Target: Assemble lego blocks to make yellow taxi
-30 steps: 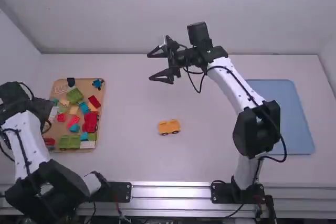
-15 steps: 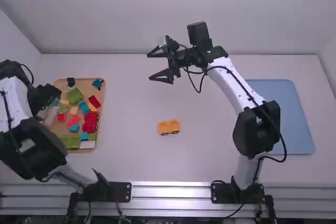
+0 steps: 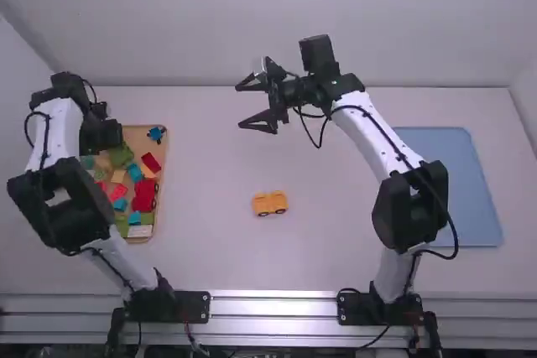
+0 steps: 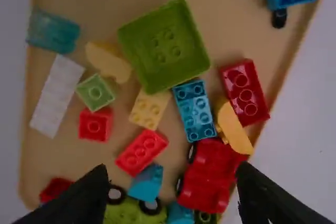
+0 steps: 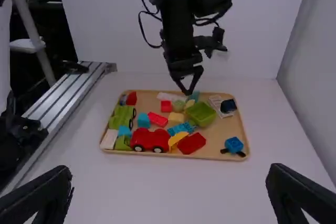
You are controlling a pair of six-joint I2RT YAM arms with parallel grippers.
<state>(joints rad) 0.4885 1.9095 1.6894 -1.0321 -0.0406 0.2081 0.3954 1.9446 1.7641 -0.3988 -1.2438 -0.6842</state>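
In the high view, my left gripper hangs over the far left part of the wooden tray. My right gripper is held over the far middle of the table, open and holding nothing. Nearer the camera, a yellow car block stands alone on the table. The left wrist view shows my left gripper open above the tray's loose blocks, among them a yellow stud block, a yellow piece and a yellow curved piece. In the right wrist view, my right gripper has its fingers wide apart.
Around the yellow pieces lie a green tray-shaped block, a red car, a blue block and a red block. A blue mat lies at the table's right. A wall stands close beyond the tray's left side.
My left arm has swung away from the camera, carrying its gripper from the tray's left side to over its far part. The right arm and the yellow car block have stayed put.
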